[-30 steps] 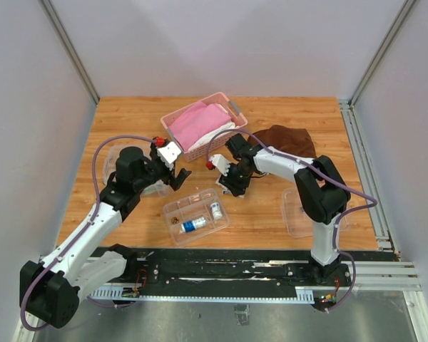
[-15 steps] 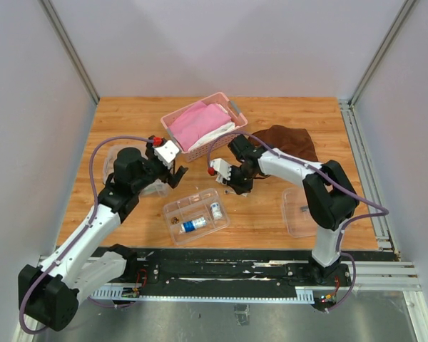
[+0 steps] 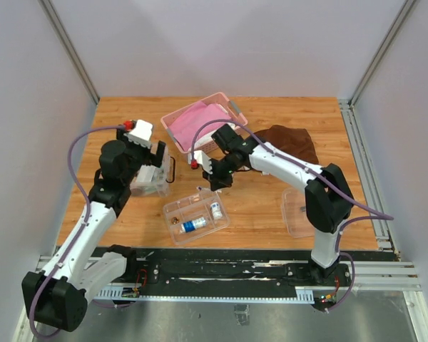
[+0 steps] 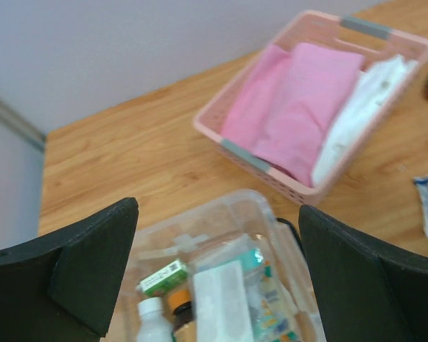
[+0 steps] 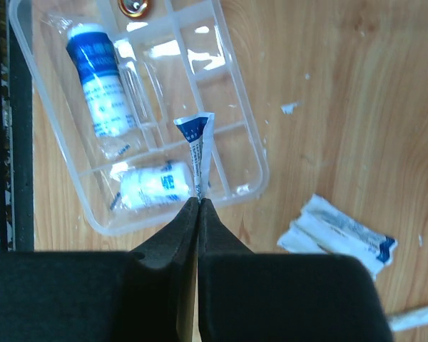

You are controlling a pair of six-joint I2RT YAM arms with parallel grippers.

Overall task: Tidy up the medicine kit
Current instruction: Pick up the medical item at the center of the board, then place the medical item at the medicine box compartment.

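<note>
At about 9 o'clock on the bench sits the clear box. The left fingers hang right over it. They are spread wide and hold nothing. Inside the box are a white bottle, a little green pack and some see-through packets.

Near the middle, at about 6 o'clock, lies the clear tray with its small boxes. A blue bottle lies in one part of it. A short white bottle lies in the part next to that.

The right fingers are squeezed tight on a blue and white packet. The packet is held over the tray, near the short white bottle. More loose packets lie on the bench just beside the tray.

At 12 o'clock stands the pink basket with pink cloth in it. A brown cloth lies at about 2 o'clock. A clear lid lies flat at about 4 o'clock, well apart from the box.
</note>
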